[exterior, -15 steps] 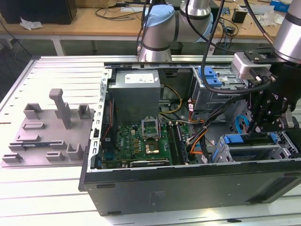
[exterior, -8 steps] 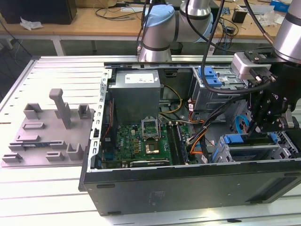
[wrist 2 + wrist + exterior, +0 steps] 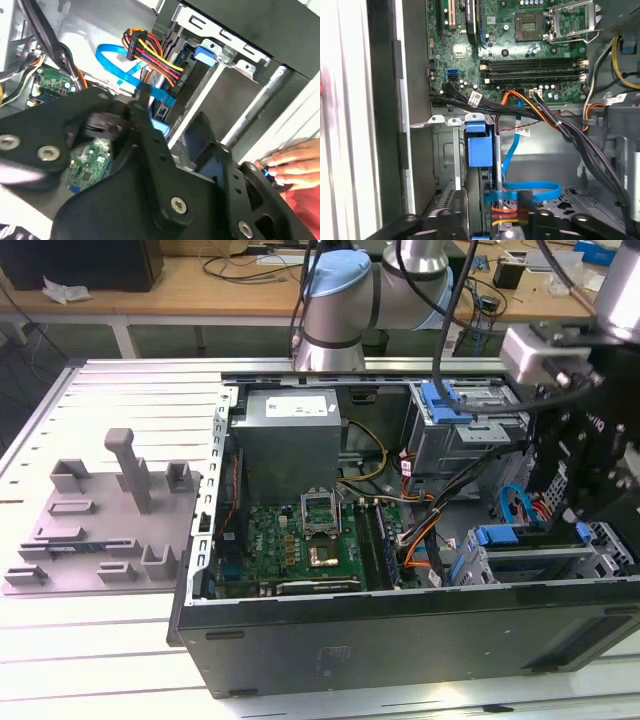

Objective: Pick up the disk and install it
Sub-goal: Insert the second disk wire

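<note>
- Slatted white table carries an open computer case; the grey plastic holder lies at the case's 9 o'clock with free surface around it.
- Inside the case, the motherboard fills the middle; cables crowd the drive cage at 3 o'clock, leaving little room.
- Disk sits in that cage, blue rail showing, long axis running into the bay.
- Gripper hangs above the cage; its fingers are open.
- A person's hand rests at the table edge.

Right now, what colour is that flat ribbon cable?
Bright blue flat ribbon cable, best in the first wrist view.
</note>
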